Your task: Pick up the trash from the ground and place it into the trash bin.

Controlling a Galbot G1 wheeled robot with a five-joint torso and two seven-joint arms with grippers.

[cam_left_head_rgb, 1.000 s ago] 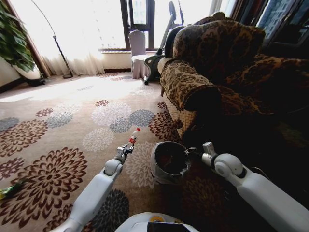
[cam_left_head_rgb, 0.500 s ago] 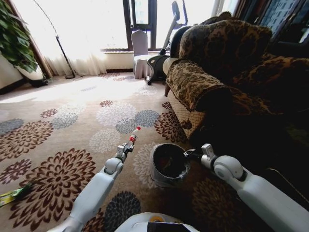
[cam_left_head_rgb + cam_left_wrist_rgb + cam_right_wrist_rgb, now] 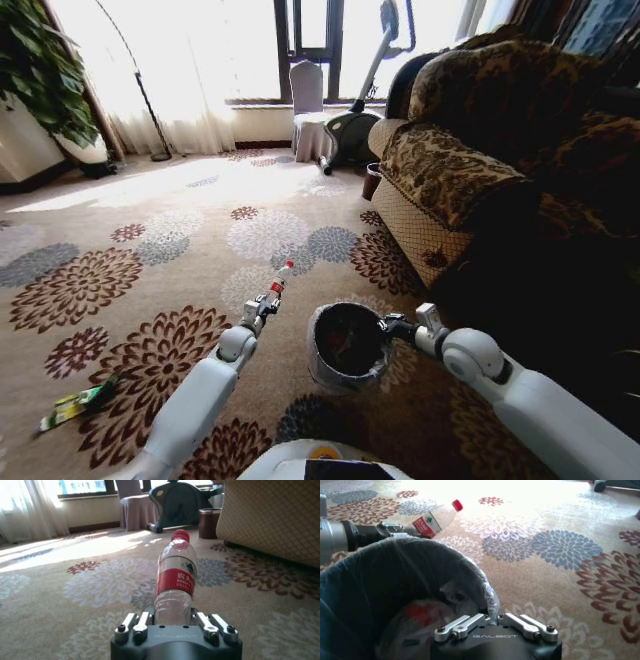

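Note:
My left gripper (image 3: 263, 306) is shut on the base of a piece of trash, a clear plastic bottle (image 3: 279, 280) with a red label and red cap, held up over the flowered carpet. In the left wrist view the bottle (image 3: 175, 579) points away from the gripper (image 3: 172, 621). Just right of it hangs the trash bin (image 3: 316, 352), dark with a clear liner. My right gripper (image 3: 386, 325) is shut on its rim. The right wrist view shows this gripper (image 3: 492, 621) pinching the liner edge, the bin (image 3: 380, 585) holding a red scrap (image 3: 417, 613), and the bottle (image 3: 436, 517) beyond the rim.
A green-yellow wrapper (image 3: 75, 405) lies on the carpet at my lower left. A patterned sofa (image 3: 450, 185) stands close on the right, with a small dark bin (image 3: 209, 517) at its far corner. A covered chair (image 3: 308, 105), exercise machine (image 3: 355, 125), lamp stand (image 3: 158, 152) and plant (image 3: 40, 70) line the window.
The whole picture has slid to the right, so the camera has turned left. Both arms keep their pose, with bottle and bin still held.

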